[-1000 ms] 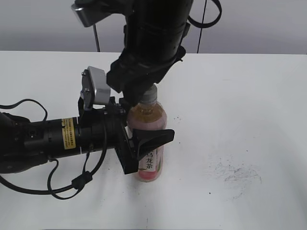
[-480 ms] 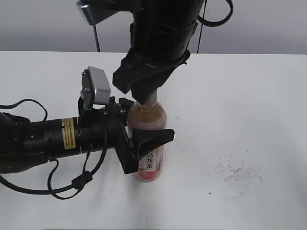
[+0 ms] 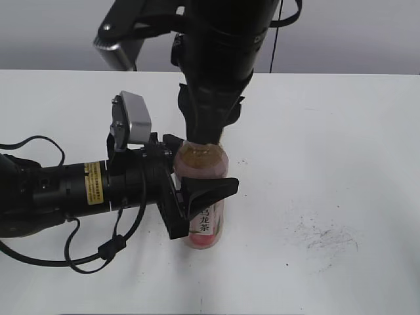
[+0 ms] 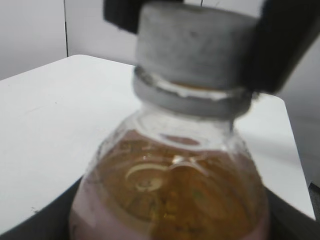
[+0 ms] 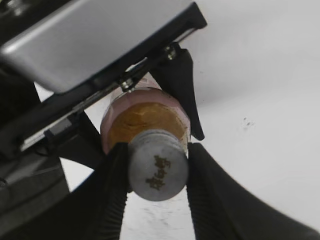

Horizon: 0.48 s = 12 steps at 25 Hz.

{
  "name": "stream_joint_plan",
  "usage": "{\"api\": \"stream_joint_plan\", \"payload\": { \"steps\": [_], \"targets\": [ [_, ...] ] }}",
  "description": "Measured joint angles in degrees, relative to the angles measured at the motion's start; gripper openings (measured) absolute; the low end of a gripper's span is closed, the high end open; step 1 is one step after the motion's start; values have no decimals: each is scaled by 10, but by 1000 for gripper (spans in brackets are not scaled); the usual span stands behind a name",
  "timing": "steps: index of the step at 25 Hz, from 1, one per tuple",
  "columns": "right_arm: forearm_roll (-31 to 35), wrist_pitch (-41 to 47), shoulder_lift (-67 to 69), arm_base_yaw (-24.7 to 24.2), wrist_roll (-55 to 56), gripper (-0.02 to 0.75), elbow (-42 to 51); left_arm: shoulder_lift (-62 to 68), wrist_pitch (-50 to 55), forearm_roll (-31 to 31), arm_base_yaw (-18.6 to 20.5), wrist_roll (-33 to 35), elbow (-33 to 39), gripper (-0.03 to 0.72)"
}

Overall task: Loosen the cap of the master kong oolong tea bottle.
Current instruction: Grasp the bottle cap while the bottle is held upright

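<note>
The small round white ribbed cap (image 5: pixel 158 171) was pinched between the right gripper (image 5: pixel 157 172) fingers, and in the exterior view it was hidden by that arm. The slim clear plastic bottle of amber tea (image 3: pixel 205 197) stood upright on the white table (image 3: pixel 341 144), clamped mid-body by the left gripper (image 3: pixel 197 190), whose far finger was mostly hidden.

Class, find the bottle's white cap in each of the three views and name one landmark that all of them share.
Exterior view: not visible, hidden under the right hand above centre.
Left wrist view: cap top centre, between dark fingers.
Right wrist view: cap lower centre, printed top facing the camera.
Shared landmark: the bottle's amber shoulder.
</note>
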Motion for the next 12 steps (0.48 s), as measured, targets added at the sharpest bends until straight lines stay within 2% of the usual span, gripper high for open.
{"api": "stream_joint_plan", "payload": {
  "steps": [4,12],
  "targets": [
    [5,3,-1,0,-260,269,0,0,-1,3,0,3,0,445],
    [5,2,-2,0,-914,269,0,0,-1,3,0,4,0,445]
  ]
}}
